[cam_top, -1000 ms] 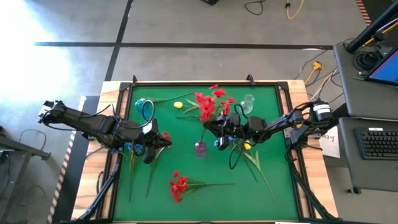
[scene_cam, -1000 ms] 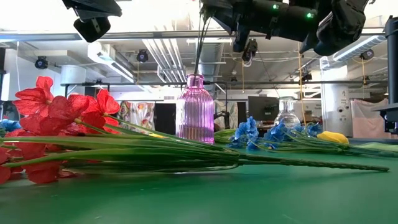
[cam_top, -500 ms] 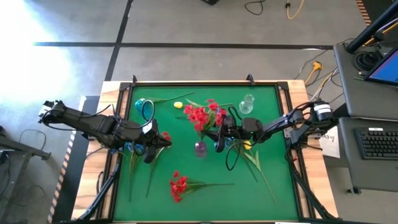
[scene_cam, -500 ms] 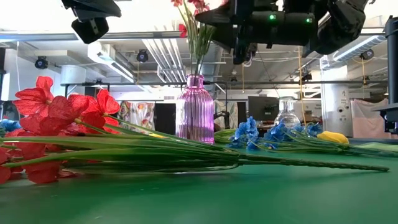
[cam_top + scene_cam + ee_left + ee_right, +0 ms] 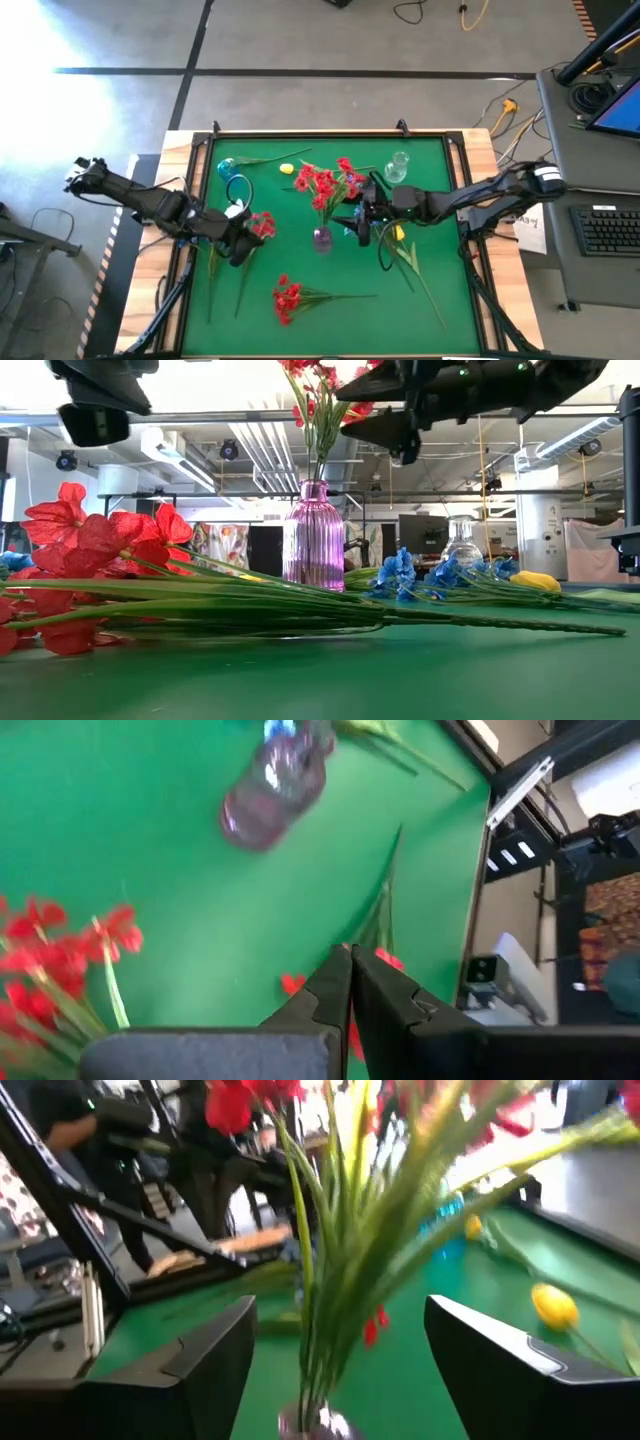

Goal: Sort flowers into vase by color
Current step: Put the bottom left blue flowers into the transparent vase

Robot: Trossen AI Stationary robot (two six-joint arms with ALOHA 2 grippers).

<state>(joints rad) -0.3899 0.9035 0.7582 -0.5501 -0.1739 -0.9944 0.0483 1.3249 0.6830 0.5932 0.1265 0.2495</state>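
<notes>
A bunch of red flowers (image 5: 325, 185) stands with its stems in the purple ribbed vase (image 5: 313, 535), near the table's middle. My right gripper (image 5: 340, 1310) is open just right of the vase. Its fingers stand level on either side of the green stems (image 5: 330, 1270) and touch nothing. It also shows above the vase in the low view as my right gripper (image 5: 385, 425). My left gripper (image 5: 348, 960) is shut and hovers over a red flower (image 5: 262, 225) that lies on the cloth at the left, its stems trailing toward the near edge.
A clear glass vase (image 5: 400, 165) stands at the far right, a teal vase (image 5: 230, 170) at the far left. A yellow bud (image 5: 287, 169), a yellow flower (image 5: 398, 233) with long leaves, blue flowers (image 5: 400, 570) and a red sprig (image 5: 288, 298) lie on the green cloth.
My right gripper has opened and let go of the red bunch, tipped up to level and come down a little. The bunch, earlier leaning toward the far edge, has sunk deeper into the purple vase and stands upright. My left gripper has rolled and dipped slightly.
</notes>
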